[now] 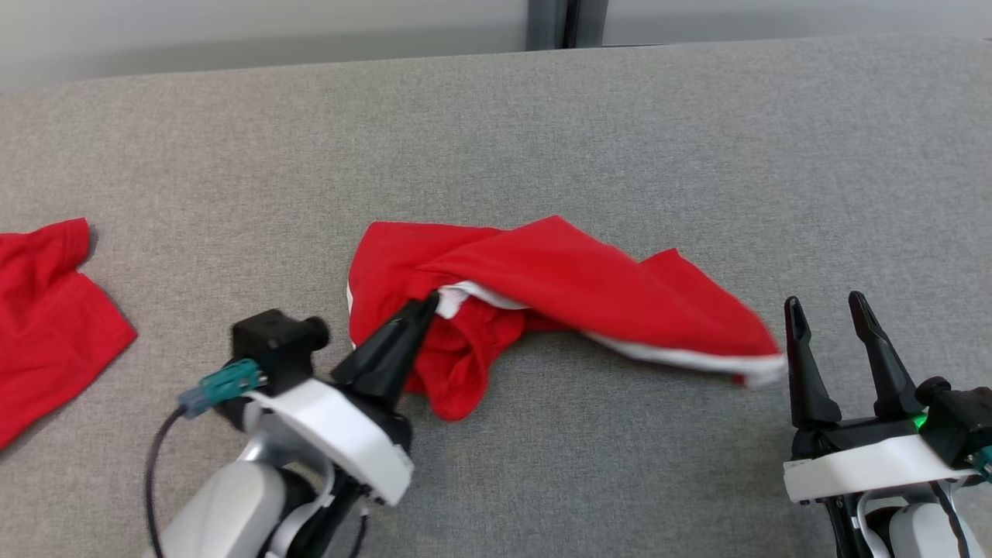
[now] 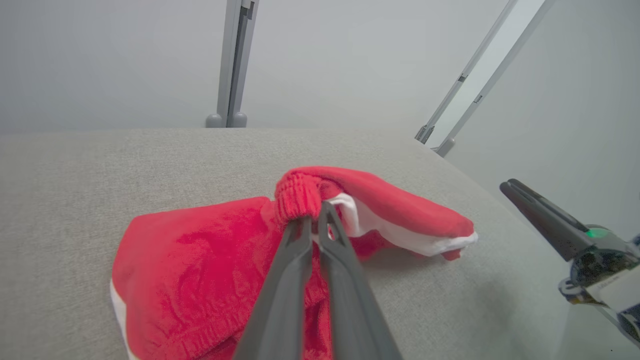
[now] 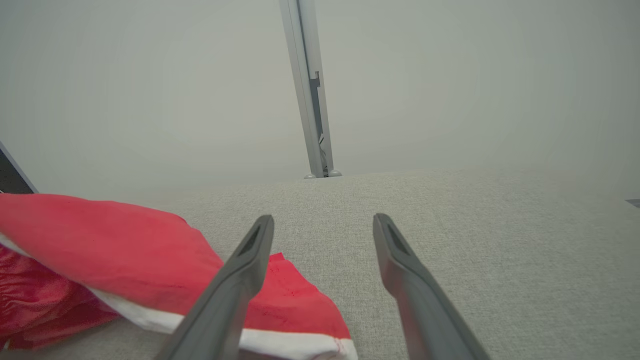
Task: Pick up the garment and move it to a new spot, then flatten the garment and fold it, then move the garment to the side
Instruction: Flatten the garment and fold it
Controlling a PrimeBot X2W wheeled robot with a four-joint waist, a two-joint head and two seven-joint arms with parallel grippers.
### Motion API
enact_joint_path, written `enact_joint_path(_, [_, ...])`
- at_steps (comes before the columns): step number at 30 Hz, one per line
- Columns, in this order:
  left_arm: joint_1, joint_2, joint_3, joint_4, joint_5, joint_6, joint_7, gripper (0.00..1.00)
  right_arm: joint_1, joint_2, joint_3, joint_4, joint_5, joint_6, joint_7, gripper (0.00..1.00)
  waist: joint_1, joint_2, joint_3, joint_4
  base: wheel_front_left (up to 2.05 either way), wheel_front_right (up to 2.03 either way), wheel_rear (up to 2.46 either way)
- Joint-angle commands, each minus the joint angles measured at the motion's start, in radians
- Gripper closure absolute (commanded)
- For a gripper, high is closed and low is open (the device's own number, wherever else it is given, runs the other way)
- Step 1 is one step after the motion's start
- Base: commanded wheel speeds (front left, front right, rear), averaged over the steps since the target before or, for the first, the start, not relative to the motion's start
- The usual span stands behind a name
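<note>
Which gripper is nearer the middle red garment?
Left. The left gripper is shut on the red garment at its ribbed edge; the right gripper hangs open just beside its white-trimmed end.

second red cloth (image 1: 46, 310) cut by left edge; garment (image 1: 558, 287) right hem blurred; left end effector (image 1: 428, 302) tips buried in fabric.
</note>
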Motion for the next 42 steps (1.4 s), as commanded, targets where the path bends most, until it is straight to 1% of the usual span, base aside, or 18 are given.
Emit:
enact_joint_path(1, [0.01,0.01,0.011,-0.003,-0.005,0.007,0.003,1.0,0.003,-0.004,0.001,-0.002,0.004,0.0,0.001,0.0,0.0,0.0,0.001,0.002,0.0,0.0,0.0])
enact_joint_path(5, [0.069,0.058,0.069,-0.014,-0.037,0.041,-0.002,1.0,0.0,-0.004,0.0,-0.002,0.004,0.0,0.008,0.0,0.0,0.0,0.005,0.011,0.0,0.0,0.0])
enact_joint_path(9, [0.153,0.09,0.112,0.006,-0.07,0.065,-0.021,1.0,0.003,-0.004,-0.004,-0.002,0.001,0.0,0.008,0.0,0.0,0.0,0.009,0.02,0.0,0.0,0.0])
enact_joint_path(12, [0.188,0.083,0.118,0.033,-0.09,0.058,-0.039,1.0,0.001,-0.004,-0.008,-0.006,-0.002,0.0,0.013,0.0,0.0,0.0,0.011,0.027,0.0,0.0,0.0])
enact_joint_path(14, [0.198,0.066,0.114,0.057,-0.102,0.048,-0.052,1.0,-0.003,-0.004,-0.012,-0.008,-0.007,0.0,0.016,0.0,0.0,0.0,0.012,0.033,0.0,0.0,0.0])
enact_joint_path(15, [0.2,0.062,0.112,0.071,-0.104,0.045,-0.059,0.79,-0.004,-0.004,-0.013,-0.009,-0.009,0.0,0.018,0.0,0.0,0.0,0.012,0.036,0.0,0.0,0.0])
enact_joint_path(16, [0.201,0.056,0.112,0.086,-0.106,0.044,-0.07,0.14,-0.005,-0.004,-0.016,-0.01,-0.012,0.0,0.018,0.0,0.0,0.0,0.01,0.039,0.0,0.0,0.0])
enact_joint_path(17, [0.2,0.047,0.113,0.098,-0.109,0.042,-0.08,0.0,-0.006,-0.004,-0.017,-0.012,-0.014,0.0,0.02,0.0,0.0,0.0,0.008,0.041,0.0,0.0,0.0])
enact_joint_path(20, [0.196,0.038,0.116,0.131,-0.086,0.048,-0.12,0.0,-0.003,-0.004,-0.021,-0.017,-0.024,0.0,0.029,0.0,0.0,0.0,-0.004,0.05,0.0,0.0,0.0])
enact_joint_path(25, [0.191,0.037,0.135,0.162,-0.022,0.085,-0.226,0.0,0.01,-0.008,-0.025,-0.03,-0.037,0.0,0.042,0.0,0.0,0.0,-0.032,0.065,0.0,0.0,0.0])
enact_joint_path(29, [0.171,0.04,0.16,0.153,0.028,0.112,-0.285,0.0,0.017,-0.013,-0.026,-0.042,-0.045,0.0,0.055,0.0,0.0,0.0,-0.056,0.077,0.0,0.0,0.0])
enact_joint_path(35, [0.166,0.065,0.225,0.114,0.108,0.134,-0.318,0.0,0.038,-0.021,-0.026,-0.063,-0.055,0.0,0.07,0.0,0.0,0.0,-0.083,0.091,0.0,0.0,0.0])
enact_joint_path(39, [0.199,0.079,0.264,0.088,0.139,0.135,-0.321,0.0,0.057,-0.023,-0.022,-0.073,-0.065,0.0,0.08,0.0,0.0,0.0,-0.098,0.096,0.0,0.0,0.0])
enact_joint_path(42, [0.216,0.08,0.286,0.072,0.143,0.129,-0.321,0.0,0.058,-0.026,-0.022,-0.076,-0.065,0.0,0.085,0.0,0.0,0.0,-0.103,0.096,0.0,0.0,0.0])
